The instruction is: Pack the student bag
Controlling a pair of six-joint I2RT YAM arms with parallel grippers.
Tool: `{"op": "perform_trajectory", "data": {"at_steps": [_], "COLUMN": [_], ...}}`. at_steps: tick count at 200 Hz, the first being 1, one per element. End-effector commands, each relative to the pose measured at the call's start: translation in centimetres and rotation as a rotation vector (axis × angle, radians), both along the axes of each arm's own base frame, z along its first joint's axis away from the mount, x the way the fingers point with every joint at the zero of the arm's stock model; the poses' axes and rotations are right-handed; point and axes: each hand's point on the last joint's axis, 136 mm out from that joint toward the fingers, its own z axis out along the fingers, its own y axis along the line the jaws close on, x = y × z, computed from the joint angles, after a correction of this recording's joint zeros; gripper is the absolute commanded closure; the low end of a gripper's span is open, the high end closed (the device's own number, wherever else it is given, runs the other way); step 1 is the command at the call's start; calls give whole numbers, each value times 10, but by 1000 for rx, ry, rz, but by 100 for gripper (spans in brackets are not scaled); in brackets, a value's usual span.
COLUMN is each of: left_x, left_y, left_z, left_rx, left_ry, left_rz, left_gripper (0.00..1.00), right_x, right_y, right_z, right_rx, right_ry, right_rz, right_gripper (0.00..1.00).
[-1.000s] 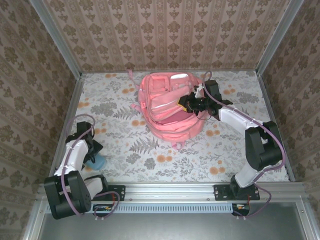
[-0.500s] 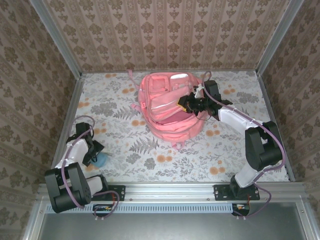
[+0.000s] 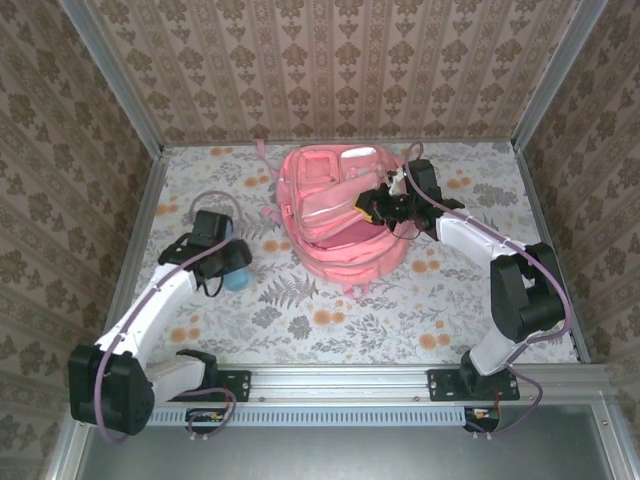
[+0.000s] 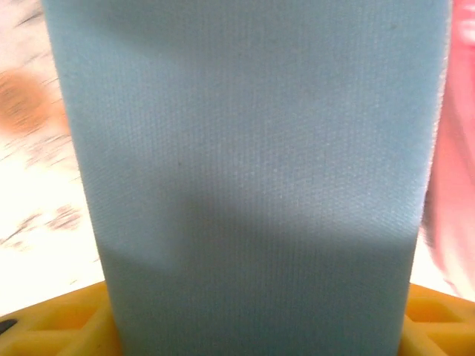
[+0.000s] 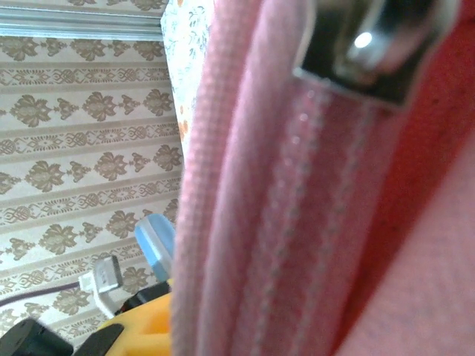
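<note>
The student bag, a big pink backpack, lies at the back middle of the table with its main compartment gaping. My right gripper is shut on the bag's right zip edge and holds it up; a metal zip slider sits just above the grip. My left gripper hangs left of the bag, closing on a light-blue fabric thing. That blue fabric spans the left wrist view between my yellow fingers, with pink bag fabric at the right edge.
Patterned walls enclose the floral table on three sides. A metal rail runs along the near edge. A pink strap trails from the bag toward the back wall.
My left arm has lifted the light-blue thing from the near left corner and carried it up and right toward the bag. The right arm and the bag have not moved.
</note>
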Motion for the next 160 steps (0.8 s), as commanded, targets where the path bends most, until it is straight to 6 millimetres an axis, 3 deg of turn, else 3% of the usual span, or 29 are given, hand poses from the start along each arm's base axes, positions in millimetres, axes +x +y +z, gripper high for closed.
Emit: {"op": "perform_trajectory", "data": {"at_steps": [1, 33, 69, 104, 126, 160], "left_x": [6, -10, -34, -53, -50, -34], "left_y": [-62, -137, -195, -222, -225, -235], "left_z": [38, 71, 63, 45, 35, 35], "left_rx": [-32, -33, -125, -132, -112, -115], "left_ry": [-144, -334, -330, -284, -244, -208], "left_rz": [-272, -585, -808, -941, -942, -896], "left_gripper": [39, 43, 45, 45, 44, 45], "right_x": [14, 19, 23, 25, 24, 16], "right_y": [10, 14, 17, 18, 20, 20], "right_z": [59, 75, 84, 94, 99, 97], "right_rx": [72, 102, 117, 132, 144, 156], "right_ry": [-146, -175, -195, -218, -230, -228], "right_rz": [-8, -3, 2, 7, 15, 26], "right_gripper": [100, 100, 100, 100, 100, 100]}}
